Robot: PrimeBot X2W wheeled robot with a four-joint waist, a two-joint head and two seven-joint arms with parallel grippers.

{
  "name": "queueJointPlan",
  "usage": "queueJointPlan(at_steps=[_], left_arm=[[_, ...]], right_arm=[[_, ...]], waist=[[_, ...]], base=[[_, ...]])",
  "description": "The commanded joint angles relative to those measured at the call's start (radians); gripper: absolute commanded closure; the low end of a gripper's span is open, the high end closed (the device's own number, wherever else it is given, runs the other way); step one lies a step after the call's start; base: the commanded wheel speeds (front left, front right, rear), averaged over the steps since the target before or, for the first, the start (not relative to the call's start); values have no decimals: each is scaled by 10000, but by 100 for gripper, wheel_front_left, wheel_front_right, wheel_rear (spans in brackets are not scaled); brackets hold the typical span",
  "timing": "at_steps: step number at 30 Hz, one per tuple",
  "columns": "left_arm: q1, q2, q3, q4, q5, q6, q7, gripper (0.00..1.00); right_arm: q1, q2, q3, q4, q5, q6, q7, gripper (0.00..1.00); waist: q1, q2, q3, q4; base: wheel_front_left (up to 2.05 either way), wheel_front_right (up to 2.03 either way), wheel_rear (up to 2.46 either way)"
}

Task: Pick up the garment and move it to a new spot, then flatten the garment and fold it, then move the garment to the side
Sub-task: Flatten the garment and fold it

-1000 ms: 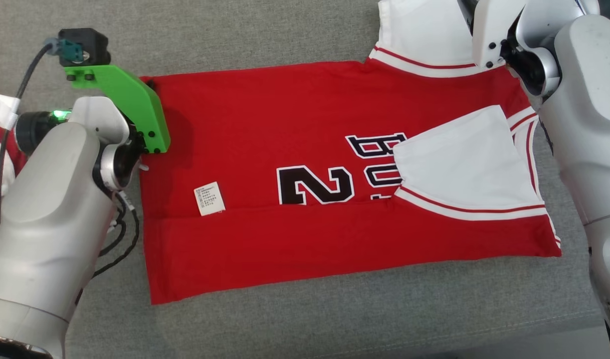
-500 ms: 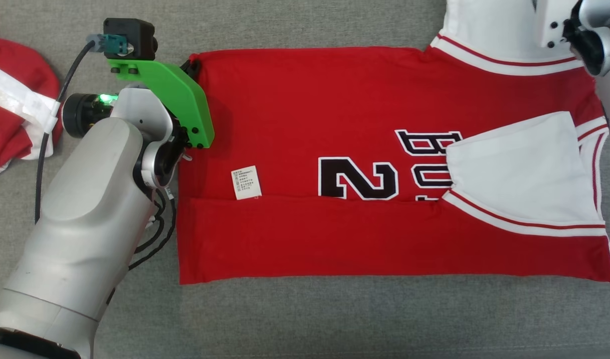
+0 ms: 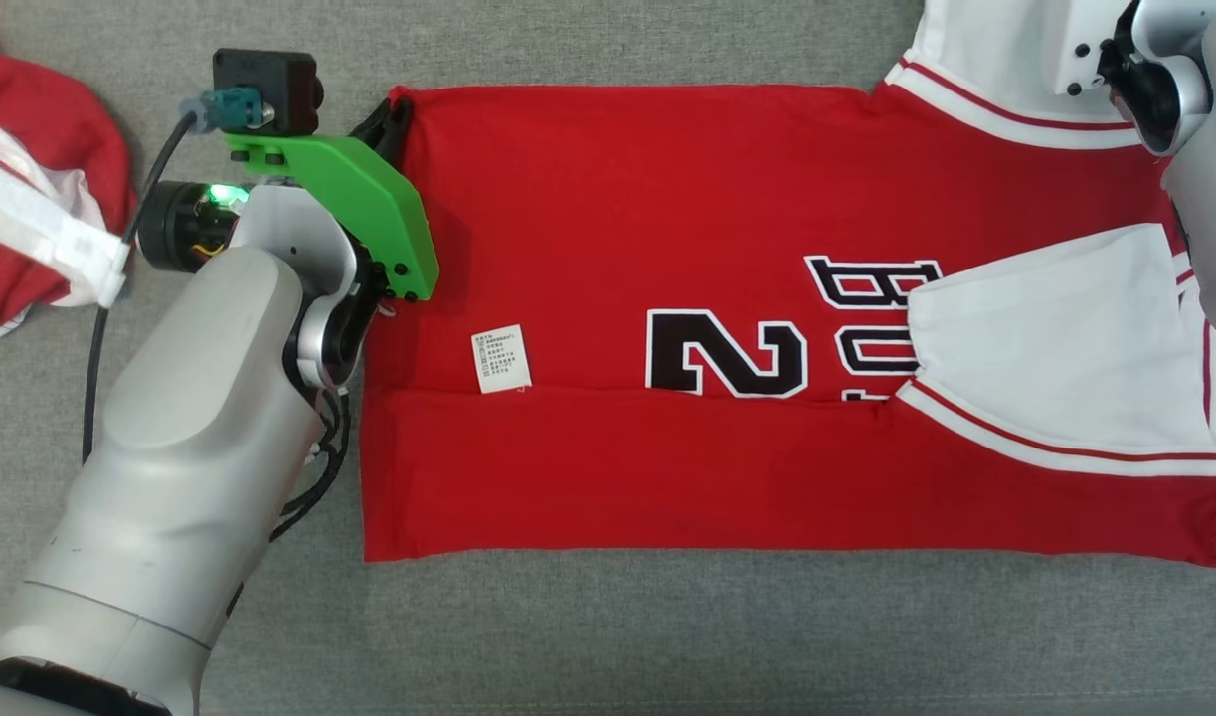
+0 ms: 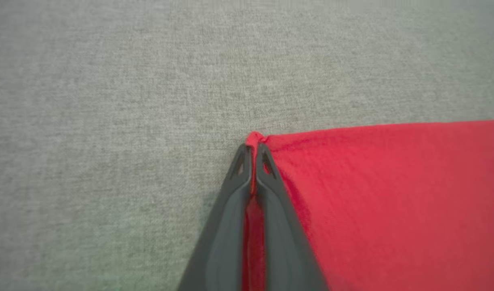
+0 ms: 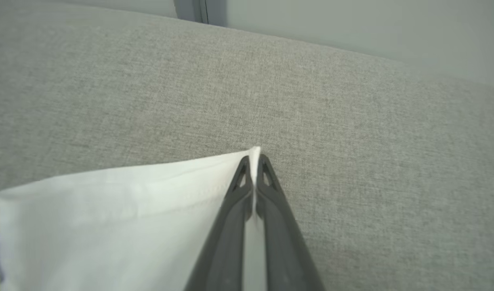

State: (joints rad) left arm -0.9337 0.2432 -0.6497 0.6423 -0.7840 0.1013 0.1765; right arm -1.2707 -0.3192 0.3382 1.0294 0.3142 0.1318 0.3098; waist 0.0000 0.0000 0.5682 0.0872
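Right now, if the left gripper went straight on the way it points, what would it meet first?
Past the corner of the jersey pinched in the left gripper, only bare grey cushion lies ahead; it would probably graze that surface, though depth is unclear.

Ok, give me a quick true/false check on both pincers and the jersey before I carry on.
1. The left pincer is shut on a red corner of the jersey. True.
2. The right pincer is open above the cloth. False: it is shut on the white sleeve.
3. A fold line runs just below the tag. True.
4. The jersey lies on bare wood. False: it lies on grey fabric.
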Motion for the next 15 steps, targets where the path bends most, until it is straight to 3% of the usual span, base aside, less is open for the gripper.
queueJointPlan(at_steps=[1, 9, 15], left_arm=[[285, 146, -20, 300, 219, 140, -287, 100], [426, 155, 5, 634, 370, -210, -1644, 100], [1267, 294, -109, 623, 368, -481, -2358, 100]], right_arm=[[139, 71, -29, -36, 138, -22, -313, 100], [807, -30, 228, -666, 1085, -22, -1509, 100], [2304, -494, 828, -2021, 2161, -20, -1866, 100]], waist=[[0, 0, -216, -141], [0, 0, -1067, -493], [0, 0, -1879, -683]], base=[[0, 0, 0], [0, 0, 0], [0, 0, 0]])
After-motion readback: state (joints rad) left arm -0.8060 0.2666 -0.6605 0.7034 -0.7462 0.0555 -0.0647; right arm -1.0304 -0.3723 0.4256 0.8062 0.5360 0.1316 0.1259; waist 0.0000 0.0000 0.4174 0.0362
